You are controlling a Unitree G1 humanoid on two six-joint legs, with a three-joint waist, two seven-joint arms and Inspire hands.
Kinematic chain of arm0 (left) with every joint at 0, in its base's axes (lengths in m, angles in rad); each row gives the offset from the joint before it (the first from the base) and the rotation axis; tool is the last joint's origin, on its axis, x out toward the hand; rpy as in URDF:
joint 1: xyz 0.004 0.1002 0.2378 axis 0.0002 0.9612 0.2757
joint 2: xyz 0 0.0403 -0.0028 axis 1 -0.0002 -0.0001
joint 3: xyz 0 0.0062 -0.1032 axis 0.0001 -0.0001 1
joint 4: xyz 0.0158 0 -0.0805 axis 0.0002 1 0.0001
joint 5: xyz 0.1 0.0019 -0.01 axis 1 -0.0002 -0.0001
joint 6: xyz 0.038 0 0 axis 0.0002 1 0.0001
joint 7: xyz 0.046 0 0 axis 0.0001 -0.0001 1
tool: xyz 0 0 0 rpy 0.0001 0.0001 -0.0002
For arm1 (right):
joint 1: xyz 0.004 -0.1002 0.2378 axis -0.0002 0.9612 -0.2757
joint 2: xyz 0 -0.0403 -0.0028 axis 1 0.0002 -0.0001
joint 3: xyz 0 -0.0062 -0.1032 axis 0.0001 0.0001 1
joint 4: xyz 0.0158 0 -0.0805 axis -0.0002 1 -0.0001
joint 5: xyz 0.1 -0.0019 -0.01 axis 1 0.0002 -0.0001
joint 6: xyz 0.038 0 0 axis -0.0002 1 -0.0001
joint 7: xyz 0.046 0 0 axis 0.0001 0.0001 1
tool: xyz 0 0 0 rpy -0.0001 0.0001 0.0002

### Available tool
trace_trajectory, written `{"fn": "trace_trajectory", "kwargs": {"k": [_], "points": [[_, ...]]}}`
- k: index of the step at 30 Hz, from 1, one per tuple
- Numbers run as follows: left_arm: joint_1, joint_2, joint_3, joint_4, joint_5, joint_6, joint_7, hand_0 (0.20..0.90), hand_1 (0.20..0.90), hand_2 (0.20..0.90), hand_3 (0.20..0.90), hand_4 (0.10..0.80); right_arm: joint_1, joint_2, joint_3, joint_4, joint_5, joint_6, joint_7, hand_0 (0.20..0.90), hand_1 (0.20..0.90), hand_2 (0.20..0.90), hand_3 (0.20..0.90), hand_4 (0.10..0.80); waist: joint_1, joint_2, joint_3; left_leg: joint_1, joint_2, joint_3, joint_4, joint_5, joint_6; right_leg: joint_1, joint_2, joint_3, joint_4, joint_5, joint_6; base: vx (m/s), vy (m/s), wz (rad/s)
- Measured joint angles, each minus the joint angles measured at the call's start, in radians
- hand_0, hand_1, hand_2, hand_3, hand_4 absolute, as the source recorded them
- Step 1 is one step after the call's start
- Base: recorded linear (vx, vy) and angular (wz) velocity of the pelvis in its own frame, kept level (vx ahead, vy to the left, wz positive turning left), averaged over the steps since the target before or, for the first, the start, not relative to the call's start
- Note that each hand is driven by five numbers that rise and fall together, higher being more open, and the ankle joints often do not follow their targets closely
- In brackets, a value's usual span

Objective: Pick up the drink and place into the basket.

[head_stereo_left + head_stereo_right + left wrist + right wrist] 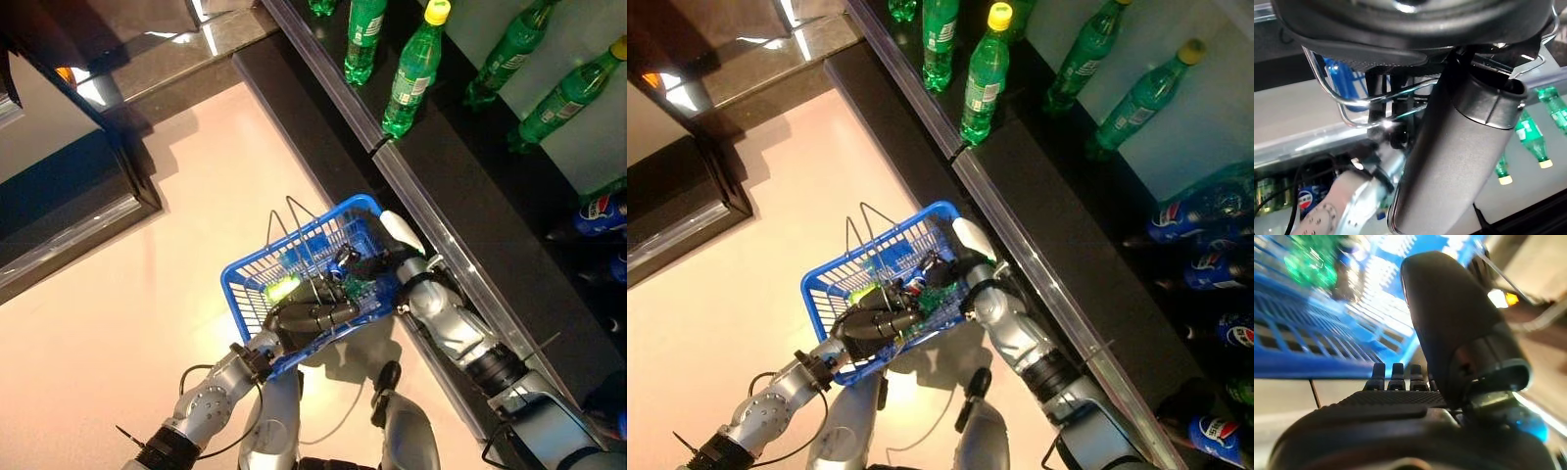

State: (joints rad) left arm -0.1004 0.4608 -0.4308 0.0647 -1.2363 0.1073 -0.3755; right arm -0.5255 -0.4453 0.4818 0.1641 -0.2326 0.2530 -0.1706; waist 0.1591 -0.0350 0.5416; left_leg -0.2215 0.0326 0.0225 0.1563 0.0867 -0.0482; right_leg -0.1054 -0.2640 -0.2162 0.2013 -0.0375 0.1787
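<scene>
The blue basket (294,240) hangs in front of me, raised off the floor. My left hand (309,315) is shut on its thin wire handles (1352,105). A green drink (282,289) lies inside the basket and shows as a green blur in the right wrist view (1310,262). My right hand (387,262), with a white cover on its back, reaches over the basket's right rim into it. More green and a blue-labelled drink (916,284) lie by that hand inside the basket. The hand is open and holds nothing.
A dark shelf runs along the right with a clear front rail (431,225). Green bottles (411,73) stand on it, and blue-labelled drinks (598,215) lie further right. A dark cabinet (59,196) stands at the left on the pale floor.
</scene>
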Motion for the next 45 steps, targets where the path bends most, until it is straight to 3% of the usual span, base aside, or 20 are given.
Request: {"fn": "trace_trajectory", "kwargs": {"k": [14,22,29,35,45], "points": [[0.213,-0.024,0.125,0.0,0.065,-0.031,0.123,0.3,0.3,0.3,0.2,0.1,0.344,-0.012,-0.214,-0.238,0.001,-0.171,-0.123,0.9,0.9,0.9,0.9,0.8,-0.037,-0.014,-0.008,0.145,0.01,0.035,-0.072,-0.014,-0.008,0.141,0.014,0.008,-0.097,0.015,0.002,0.054,0.052,-0.06],[0.32,-0.098,0.255,0.0,0.165,-0.107,0.239,0.3,0.3,0.3,0.2,0.1,0.513,0.024,-0.308,-0.313,0.093,-0.301,-0.122,0.9,0.9,0.9,0.9,0.8,-0.055,-0.02,-0.025,0.205,0.015,0.049,-0.122,-0.013,-0.014,0.183,0.02,0.018,-0.132,0.015,0.003,-0.004,0.02,-0.06],[0.362,-0.101,0.312,0.002,0.31,-0.174,0.349,0.3,0.3,0.3,0.2,0.1,0.593,0.044,-0.317,-0.314,0.205,-0.371,-0.033,0.9,0.9,0.9,0.9,0.8,-0.058,-0.029,-0.047,0.23,0.016,0.056,-0.144,-0.011,-0.016,0.197,0.022,0.028,-0.14,0.015,0.003,-0.021,0.011,-0.03],[0.39,-0.14,0.327,0.093,0.313,-0.23,0.361,0.3,0.3,0.3,0.2,0.1,0.669,0.104,-0.315,-0.27,0.352,-0.398,0.05,0.9,0.9,0.9,0.9,0.8,-0.086,-0.045,-0.146,0.244,0.015,0.058,-0.178,-0.005,-0.018,0.208,0.024,0.029,-0.17,0.016,0.004,-0.038,-0.012,0.0],[0.425,-0.231,0.325,0.361,0.305,-0.286,0.373,0.3,0.3,0.3,0.2,0.1,0.753,0.176,-0.268,0.038,0.578,-0.433,0.087,0.9,0.9,0.9,0.9,0.8,-0.138,-0.043,-0.284,0.292,0.029,0.093,-0.231,0.001,-0.024,0.227,0.036,0.056,-0.207,0.019,0.002,-0.032,-0.01,-0.09]]}}
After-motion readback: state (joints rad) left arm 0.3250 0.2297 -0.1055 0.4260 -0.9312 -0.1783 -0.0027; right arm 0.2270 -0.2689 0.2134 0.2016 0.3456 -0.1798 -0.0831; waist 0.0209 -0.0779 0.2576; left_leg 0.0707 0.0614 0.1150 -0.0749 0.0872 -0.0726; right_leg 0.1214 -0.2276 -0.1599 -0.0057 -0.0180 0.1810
